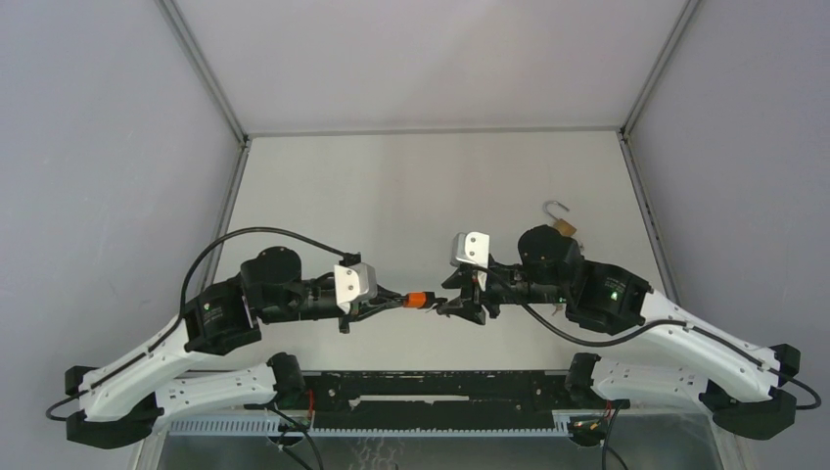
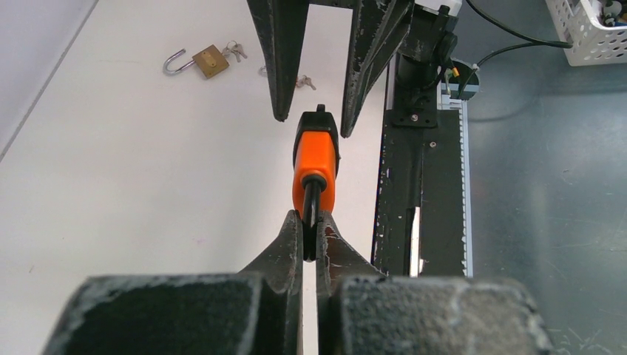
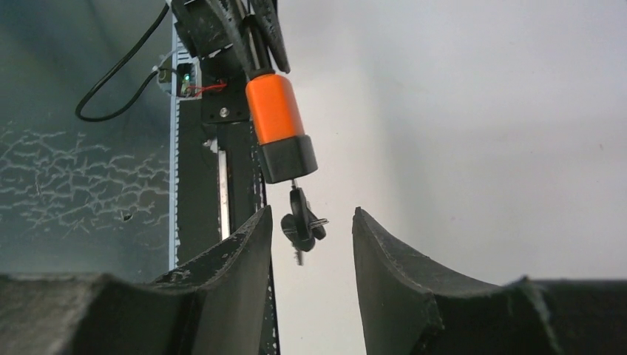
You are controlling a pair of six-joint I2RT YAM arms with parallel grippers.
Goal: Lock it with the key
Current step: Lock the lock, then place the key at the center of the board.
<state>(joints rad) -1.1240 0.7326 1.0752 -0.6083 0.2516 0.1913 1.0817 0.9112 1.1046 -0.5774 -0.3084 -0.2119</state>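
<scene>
An orange padlock [image 1: 416, 299] with a black end cap hangs in the air between the two arms. My left gripper [image 2: 310, 222] is shut on its thin black shackle [image 2: 312, 203]; the orange body [image 2: 316, 159] points away from it. In the right wrist view the padlock [image 3: 275, 111] shows with a bunch of small dark keys [image 3: 302, 225] dangling from its black end. My right gripper [image 3: 309, 214] is open, its fingers on either side of the keys without touching them. In the top view the right gripper [image 1: 445, 296] faces the left gripper [image 1: 396, 300].
A brass padlock [image 1: 563, 223] with its shackle open lies on the table at the far right, behind the right arm; it also shows in the left wrist view [image 2: 209, 61] with silver keys [image 2: 235, 50] beside it. A black rail [image 2: 414, 185] runs along the table's near edge.
</scene>
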